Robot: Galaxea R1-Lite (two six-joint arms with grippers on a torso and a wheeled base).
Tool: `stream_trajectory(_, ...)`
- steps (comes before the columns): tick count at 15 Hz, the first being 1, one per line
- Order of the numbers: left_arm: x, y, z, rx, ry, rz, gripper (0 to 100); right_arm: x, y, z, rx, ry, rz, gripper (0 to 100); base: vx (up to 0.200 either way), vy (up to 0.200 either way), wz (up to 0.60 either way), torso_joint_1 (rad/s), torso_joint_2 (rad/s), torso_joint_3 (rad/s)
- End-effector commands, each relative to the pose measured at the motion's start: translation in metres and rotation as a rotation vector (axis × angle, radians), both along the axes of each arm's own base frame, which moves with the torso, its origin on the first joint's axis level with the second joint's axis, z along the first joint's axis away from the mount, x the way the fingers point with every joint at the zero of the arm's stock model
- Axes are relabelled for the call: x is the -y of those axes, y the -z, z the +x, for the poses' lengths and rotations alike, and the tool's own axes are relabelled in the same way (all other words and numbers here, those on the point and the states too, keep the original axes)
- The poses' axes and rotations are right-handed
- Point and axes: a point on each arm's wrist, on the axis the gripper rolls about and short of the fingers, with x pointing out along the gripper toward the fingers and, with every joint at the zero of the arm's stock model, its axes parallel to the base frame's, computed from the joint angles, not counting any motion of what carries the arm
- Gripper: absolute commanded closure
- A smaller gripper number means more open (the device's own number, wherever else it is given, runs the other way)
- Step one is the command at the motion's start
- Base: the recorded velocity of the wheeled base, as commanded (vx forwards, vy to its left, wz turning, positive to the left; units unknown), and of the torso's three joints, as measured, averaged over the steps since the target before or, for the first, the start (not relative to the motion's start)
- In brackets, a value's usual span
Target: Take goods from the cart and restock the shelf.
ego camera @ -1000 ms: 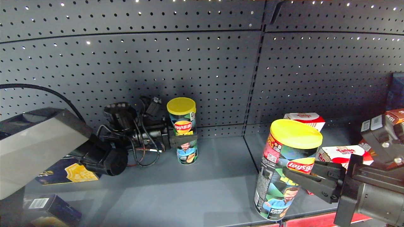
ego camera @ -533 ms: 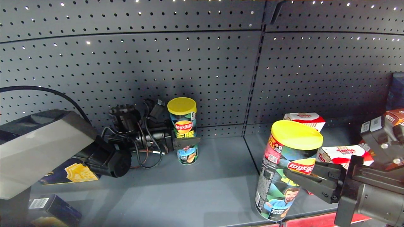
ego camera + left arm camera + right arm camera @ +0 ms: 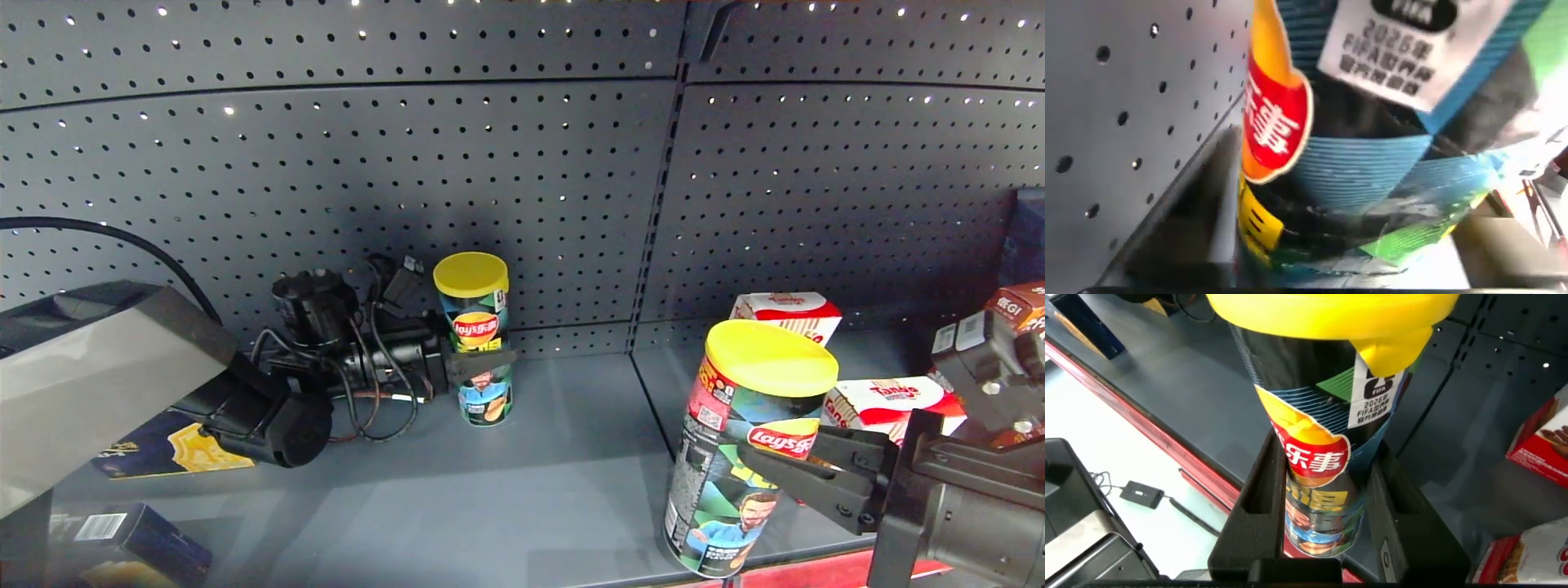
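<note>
Clamping yellow-lidded rear can (image 3: 473,314), left claw (image 3: 482,363), right claw (image 3: 751,457) clenched on yellow-lidded front can (image 3: 714,482)

Dark grey pegboard back wall (image 3: 367,163) in wide panels, seams running across. Slotted vertical post (image 3: 655,212) splits wall in two bays; bracket arm (image 3: 717,28) just beside post at top. Bright light specks (image 3: 927,100) in scattered holes. Shelf (image 3: 522,482) flat, grey, matt, meets wall at low lip. Red strip (image 3: 808,573) along shelf front edge. Below shelf, pale floor (image 3: 1094,416); small black box with cable (image 3: 1141,493) lying on floor.
</note>
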Motion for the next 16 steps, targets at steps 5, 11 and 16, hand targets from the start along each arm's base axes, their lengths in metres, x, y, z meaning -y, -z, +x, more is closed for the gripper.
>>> stream_trajectory(5,0.003,-0.002,-0.007,-0.010,0.010,0.001,100,0.001,0.000,-0.001,0.003,0.001,0.002,100,0.000,0.000,0.00,0.000,0.00,0.000)
stream_trajectory(11,0.005,-0.021,-0.030,0.009,0.020,-0.004,100,0.003,-0.001,-0.003,0.006,0.001,0.005,100,0.000,0.000,0.00,0.000,0.00,0.000)
stream_trajectory(16,0.010,-0.037,-0.086,-0.006,-0.011,0.001,100,0.008,0.000,-0.009,0.014,-0.001,0.013,100,0.000,0.000,0.00,0.000,0.00,0.000)
